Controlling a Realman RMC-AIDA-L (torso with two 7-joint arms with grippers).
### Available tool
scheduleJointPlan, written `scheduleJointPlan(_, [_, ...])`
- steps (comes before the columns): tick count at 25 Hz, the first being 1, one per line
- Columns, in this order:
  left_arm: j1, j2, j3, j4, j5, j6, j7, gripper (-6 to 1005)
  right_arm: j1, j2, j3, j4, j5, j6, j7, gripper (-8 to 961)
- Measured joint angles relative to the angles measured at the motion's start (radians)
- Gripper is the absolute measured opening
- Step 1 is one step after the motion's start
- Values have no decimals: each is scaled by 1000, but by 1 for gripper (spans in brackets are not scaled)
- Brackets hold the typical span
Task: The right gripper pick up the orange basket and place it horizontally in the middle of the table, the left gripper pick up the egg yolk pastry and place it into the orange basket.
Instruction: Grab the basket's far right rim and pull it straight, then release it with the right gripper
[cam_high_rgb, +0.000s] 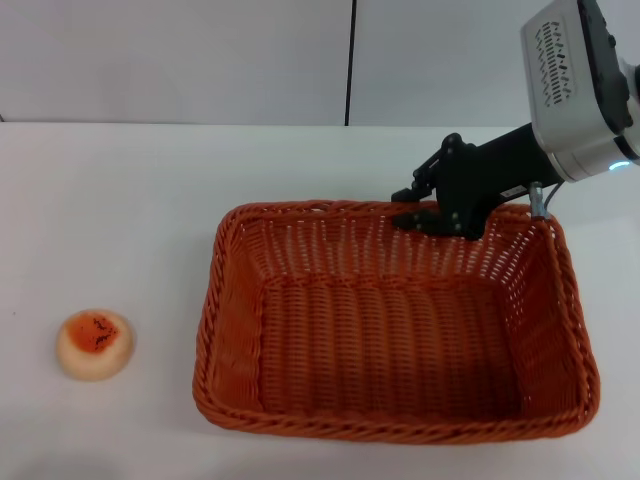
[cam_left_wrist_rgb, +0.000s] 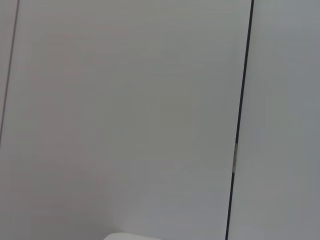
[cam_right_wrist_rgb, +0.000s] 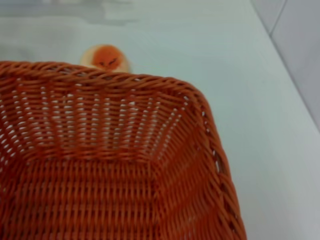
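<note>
The orange basket (cam_high_rgb: 400, 330) lies flat on the white table (cam_high_rgb: 130, 200), right of centre, with its long side across my view. My right gripper (cam_high_rgb: 412, 208) is at the basket's far rim, one black finger outside and one inside the wall, closed on the rim. The right wrist view looks across the basket's inside (cam_right_wrist_rgb: 100, 165) to the egg yolk pastry (cam_right_wrist_rgb: 106, 57) beyond its rim. The pastry (cam_high_rgb: 95, 344) sits alone on the table, to the left of the basket. The left gripper shows in no view.
A grey wall with a dark vertical seam (cam_high_rgb: 351, 60) stands behind the table. The left wrist view shows only that wall (cam_left_wrist_rgb: 125, 115). Bare tabletop stretches left of and behind the basket.
</note>
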Motion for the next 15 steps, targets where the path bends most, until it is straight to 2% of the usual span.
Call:
scheduleJointPlan(4, [-3, 1, 0, 2, 0, -1, 0, 807, -10, 12, -1, -15, 5, 27, -4, 228])
scheduleJointPlan(8, [0, 2, 0, 4, 0, -2, 0, 807, -26, 18, 2, -48, 17, 27, -5, 404])
scheduleJointPlan(9, [0, 2, 0, 4, 0, -2, 0, 807, -49, 22, 0, -92, 48, 10, -6, 448])
scheduleJointPlan(10, [1, 5, 40, 14, 0, -2, -11, 807, -64, 24, -1, -119, 69, -6, -4, 458])
scheduleJointPlan(13, [-3, 8, 86, 35, 0, 1, -41, 807, -97, 26, 2, -177, 114, -47, 12, 490])
scheduleJointPlan(14, [-3, 8, 86, 35, 0, 1, -41, 807, -143, 26, 6, -233, 182, -88, 31, 500])
scheduleJointPlan(15, [-18, 12, 157, 100, 0, 7, -113, 807, -143, 26, 6, -233, 182, -88, 31, 510])
